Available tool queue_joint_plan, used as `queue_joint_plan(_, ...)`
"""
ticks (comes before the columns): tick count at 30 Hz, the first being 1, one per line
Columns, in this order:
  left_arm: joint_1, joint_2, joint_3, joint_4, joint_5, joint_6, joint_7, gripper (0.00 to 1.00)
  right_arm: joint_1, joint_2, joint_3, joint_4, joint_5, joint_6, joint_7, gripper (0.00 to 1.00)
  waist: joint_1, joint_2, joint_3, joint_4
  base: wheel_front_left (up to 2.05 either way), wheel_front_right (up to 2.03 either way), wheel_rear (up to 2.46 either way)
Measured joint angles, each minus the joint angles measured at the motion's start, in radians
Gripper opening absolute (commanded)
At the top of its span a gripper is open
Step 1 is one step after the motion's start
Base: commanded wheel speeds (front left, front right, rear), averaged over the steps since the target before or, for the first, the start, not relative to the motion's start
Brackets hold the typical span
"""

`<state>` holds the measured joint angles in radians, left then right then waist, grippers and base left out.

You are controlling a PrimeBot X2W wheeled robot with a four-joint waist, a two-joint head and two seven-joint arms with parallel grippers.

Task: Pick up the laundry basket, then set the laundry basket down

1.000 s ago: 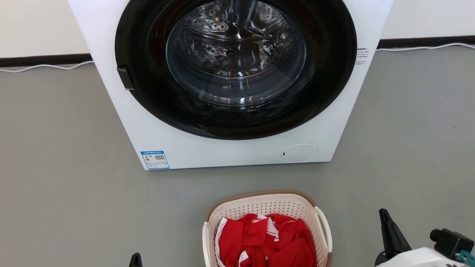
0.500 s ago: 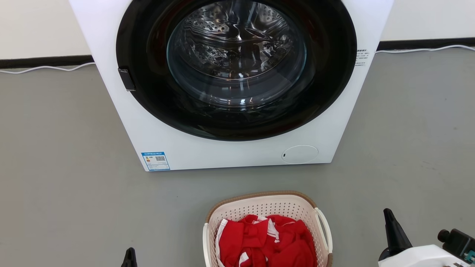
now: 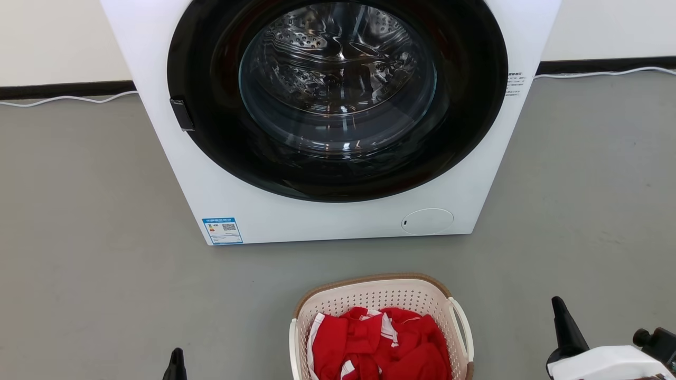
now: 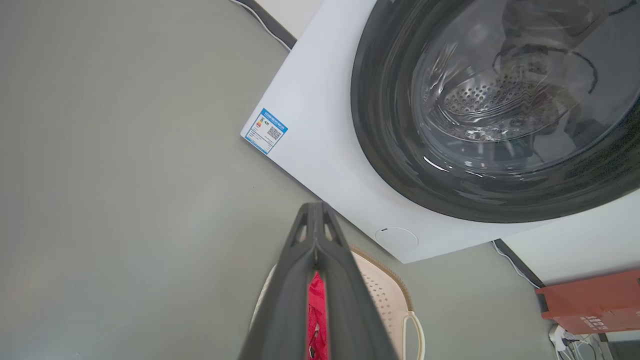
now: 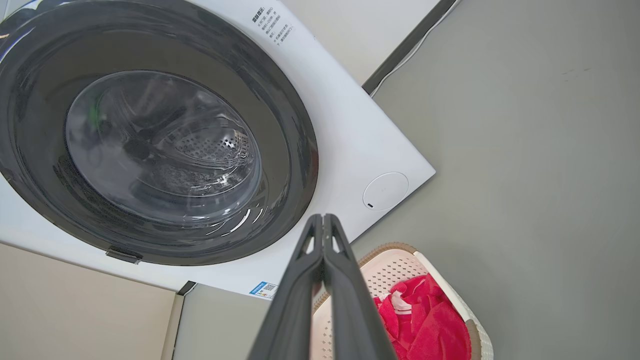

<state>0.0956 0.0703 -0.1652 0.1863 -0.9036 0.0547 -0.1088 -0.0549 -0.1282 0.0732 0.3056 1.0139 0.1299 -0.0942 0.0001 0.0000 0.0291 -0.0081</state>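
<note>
Since a sec ago both arms have spread outward in head view: the L gripper [image 3: 176, 363] tip has slid toward 9 o'clock and the R gripper [image 3: 557, 307] toward 3. The slight downward drift of everything else is the camera, not the things.

In L wrist view we see the L gripper's two long dark fingers pressed flat together, tips meeting, nothing btwn them. The R gripper is the same: fingers closed into a thin wedge w/ slotted tips, holding nothing.

The laundry basket [image 3: 369, 296] sits on the floor [image 3: 105, 274] at 6 o'clock from the washing machine [image 3: 317, 224], apart from it, its near end cut off by head view's bottom edge. It's rounded-rect. in shape, w/ cream plastic walls perforated in rows of small holes, a brown woven-look band round the rim, and a smooth white loop handle [image 3: 466, 323] on its 3 o'clock side. Inside lies crumpled red cloth [image 3: 380, 345] w/ white stripes. The L gripper is at approx. 8 o'clock of the basket and the R at approx. 4, both clear of it.

The washer is a glossy white boxy cabinet w/ a big round black door ring and domed clear glass [image 3: 338, 79]. Behind the glass is a shiny steel drum, dimpled & perforated. There's a blue label [image 3: 222, 230] at its 7 o'clock corner and a round white cap [image 3: 427, 221] at 5. The floor is matte grey and smooth. A thin white cable [image 3: 68, 98] runs along the dark skirting.
</note>
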Motion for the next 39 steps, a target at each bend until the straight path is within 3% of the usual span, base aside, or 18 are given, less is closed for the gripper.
queue_joint_plan(39, -0.085, 0.002, 0.117, 0.047, -0.446, -0.107, 0.108, 0.0, -0.002, 0.045, -0.111, -0.02, 0.364, -0.002, 0.112, 0.0, 0.0, 0.0, -0.016, 0.005, 0.0, 0.0, 0.0)
